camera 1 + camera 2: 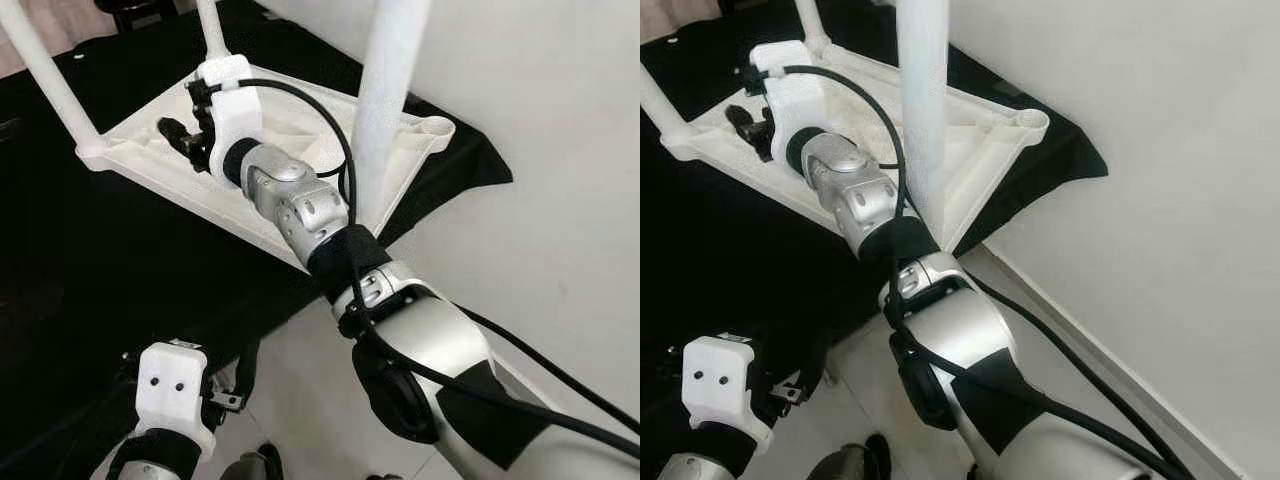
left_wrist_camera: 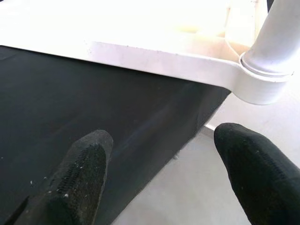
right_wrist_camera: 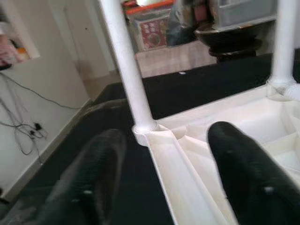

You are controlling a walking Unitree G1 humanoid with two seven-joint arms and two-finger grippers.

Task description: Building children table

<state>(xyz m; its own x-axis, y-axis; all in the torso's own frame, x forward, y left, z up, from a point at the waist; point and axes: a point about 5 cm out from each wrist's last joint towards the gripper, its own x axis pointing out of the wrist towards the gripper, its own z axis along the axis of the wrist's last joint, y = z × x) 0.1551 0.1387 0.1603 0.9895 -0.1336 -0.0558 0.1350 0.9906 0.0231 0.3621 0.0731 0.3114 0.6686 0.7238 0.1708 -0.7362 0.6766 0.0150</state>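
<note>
In the head views, the upside-down white plastic children's tabletop (image 1: 300, 160) lies on a black cloth (image 1: 90, 250), three white tubular legs (image 1: 390, 110) standing in its corner sockets, the near-wall corner socket (image 1: 438, 127) apparently empty. The right gripper (image 1: 190, 125) reaches over the tabletop's far edge; the left gripper (image 1: 225, 400) hangs low. The left wrist view shows its fingers (image 2: 79, 178) apart before the tabletop's corner. The right wrist view shows its fingers (image 3: 243, 168) apart over the ribbed underside; a good next move would likely close squarely on a leg without tilting it.

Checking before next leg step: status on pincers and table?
Right pincer open over upturned white table top, holding nothing. Left pincer open, low by the table's edge. Three legs seated; corner socket empty. Nothing blocking.
</note>
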